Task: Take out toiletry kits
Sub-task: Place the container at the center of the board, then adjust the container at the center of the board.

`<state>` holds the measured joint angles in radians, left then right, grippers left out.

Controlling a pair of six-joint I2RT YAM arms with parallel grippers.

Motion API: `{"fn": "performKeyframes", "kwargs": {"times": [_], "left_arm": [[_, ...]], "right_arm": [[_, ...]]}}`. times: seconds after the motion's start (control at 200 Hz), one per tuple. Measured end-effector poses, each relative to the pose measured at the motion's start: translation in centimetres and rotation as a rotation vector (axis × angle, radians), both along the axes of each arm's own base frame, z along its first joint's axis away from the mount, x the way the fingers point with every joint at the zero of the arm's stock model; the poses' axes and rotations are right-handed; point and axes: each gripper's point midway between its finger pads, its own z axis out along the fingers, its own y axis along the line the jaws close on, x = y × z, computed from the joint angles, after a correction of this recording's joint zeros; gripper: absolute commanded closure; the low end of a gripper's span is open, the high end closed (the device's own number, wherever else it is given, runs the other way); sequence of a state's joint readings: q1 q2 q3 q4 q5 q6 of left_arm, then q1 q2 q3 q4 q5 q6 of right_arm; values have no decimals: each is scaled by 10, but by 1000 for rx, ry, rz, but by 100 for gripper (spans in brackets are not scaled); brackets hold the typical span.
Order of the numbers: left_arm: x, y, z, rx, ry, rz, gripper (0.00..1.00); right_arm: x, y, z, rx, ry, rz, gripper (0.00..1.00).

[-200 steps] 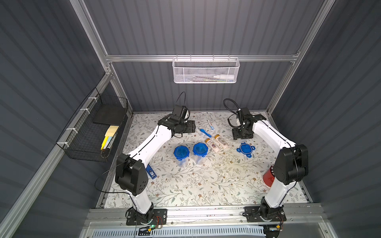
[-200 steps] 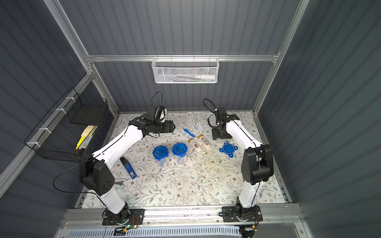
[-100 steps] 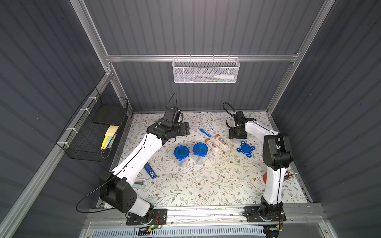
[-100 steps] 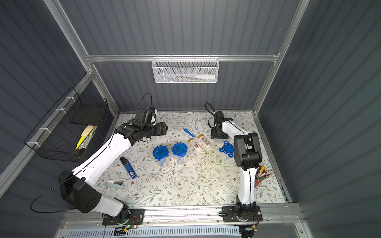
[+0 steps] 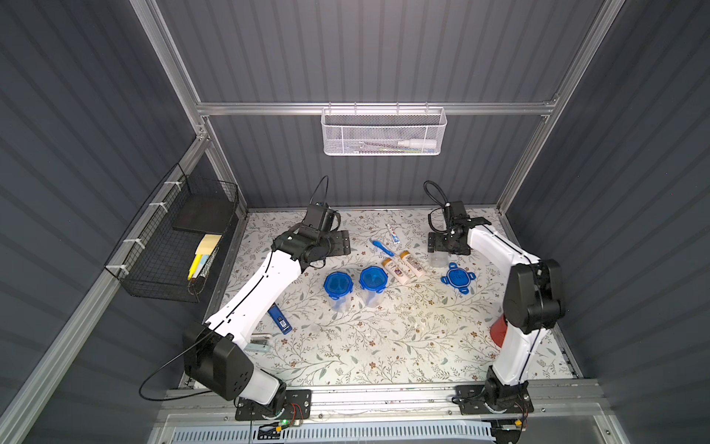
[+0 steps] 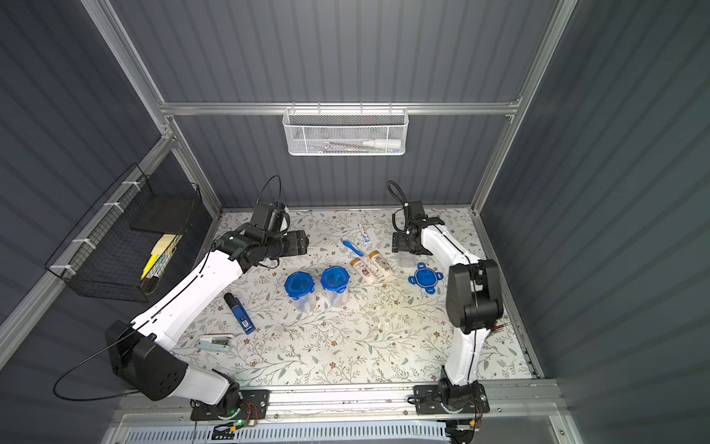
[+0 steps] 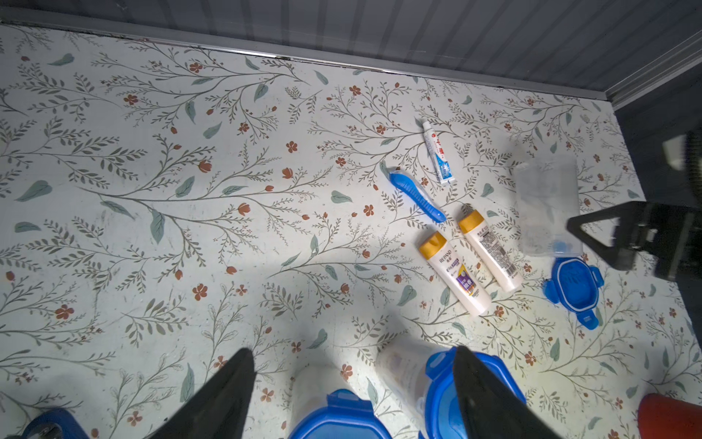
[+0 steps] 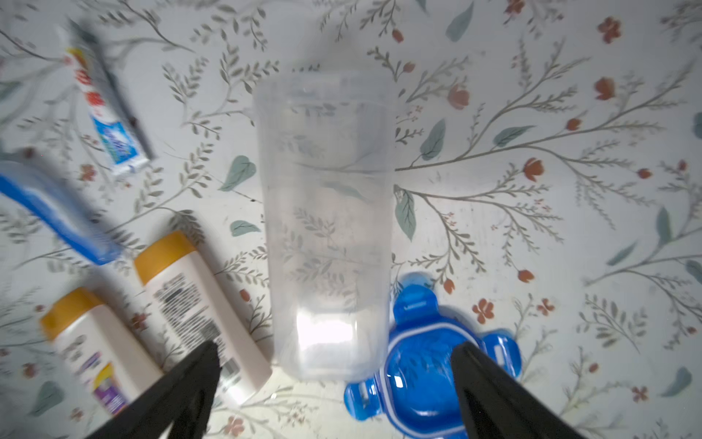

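The toiletry kits' pieces lie loose on the table at the back: two cream bottles with tan caps (image 5: 392, 269) (image 8: 197, 311), a blue toothbrush (image 5: 382, 247) (image 7: 416, 195) and a toothpaste tube (image 5: 392, 233) (image 7: 438, 154). Right of them an empty clear jar (image 5: 438, 258) (image 8: 326, 220) lies on its side, its blue lid (image 5: 458, 276) (image 8: 425, 372) beside its base. My right gripper (image 5: 445, 248) (image 8: 334, 365) hangs open over the jar's base, touching nothing. My left gripper (image 5: 340, 243) (image 7: 353, 365) is open above two closed jars (image 5: 338, 286) (image 5: 373, 280).
A dark-blue flat gadget (image 5: 279, 319) and a pale stapler (image 5: 258, 344) lie by the left arm. A red object (image 5: 498, 330) sits behind the right arm. A black wire basket (image 5: 169, 246) hangs on the left wall, and a white mesh basket (image 5: 384, 132) on the back wall.
The right gripper's jaws have spread wide, and the clear jar now lies free on the table. The left gripper has shifted slightly to the left.
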<state>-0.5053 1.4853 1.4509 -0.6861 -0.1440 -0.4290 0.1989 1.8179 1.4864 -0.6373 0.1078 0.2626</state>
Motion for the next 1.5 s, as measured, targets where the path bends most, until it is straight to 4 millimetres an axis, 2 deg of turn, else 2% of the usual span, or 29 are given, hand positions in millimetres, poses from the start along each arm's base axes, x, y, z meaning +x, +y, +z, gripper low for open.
{"fn": "performKeyframes", "kwargs": {"times": [0.19, 0.285, 0.49, 0.505, 0.515, 0.525, 0.59, 0.72, 0.835, 0.9, 0.94, 1.106, 1.226, 1.316, 1.496], "left_arm": [[0, 5, 0, 22, -1, 15, 16], [-1, 5, 2, 16, -8, 14, 12], [-4, -1, 22, -50, -51, -1, 9], [-4, -1, 24, -55, -56, -1, 8], [-4, -1, 25, -58, -58, -1, 2], [-5, -1, 26, -62, -59, 0, 1], [-8, -1, 32, -88, -70, 1, 1], [-19, -1, 26, -120, -51, -6, 0], [-26, -7, 13, -130, -8, -30, 0], [-30, -16, 10, -141, 8, -62, 1], [-33, -23, 8, -147, 19, -83, 5], [-38, -56, 0, -146, 70, -171, 30], [-42, -79, -2, -131, 83, -219, 31], [-51, -88, -5, -113, 96, -240, 36], [-72, -98, -14, -74, 134, -265, 57]], "right_arm": [[-42, 7, 80, 126, -206, 32, 1], [-61, 24, 105, 230, -299, 109, 1], [-101, 84, 118, 490, -327, 371, 1], [-103, 88, 119, 507, -326, 391, 1], [-105, 91, 119, 515, -324, 402, 1], [-106, 94, 120, 526, -323, 415, 1], [-117, 111, 125, 575, -312, 494, 1], [-143, 145, 133, 646, -312, 626, 1], [-173, 158, 130, 724, -342, 687, 1], [-181, 157, 127, 757, -359, 684, 2], [-182, 156, 124, 768, -361, 673, 5], [-173, 153, 116, 773, -341, 596, 23], [-165, 155, 98, 771, -290, 561, 41], [-159, 158, 80, 767, -241, 551, 53], [-151, 164, 55, 763, -157, 536, 58]]}}
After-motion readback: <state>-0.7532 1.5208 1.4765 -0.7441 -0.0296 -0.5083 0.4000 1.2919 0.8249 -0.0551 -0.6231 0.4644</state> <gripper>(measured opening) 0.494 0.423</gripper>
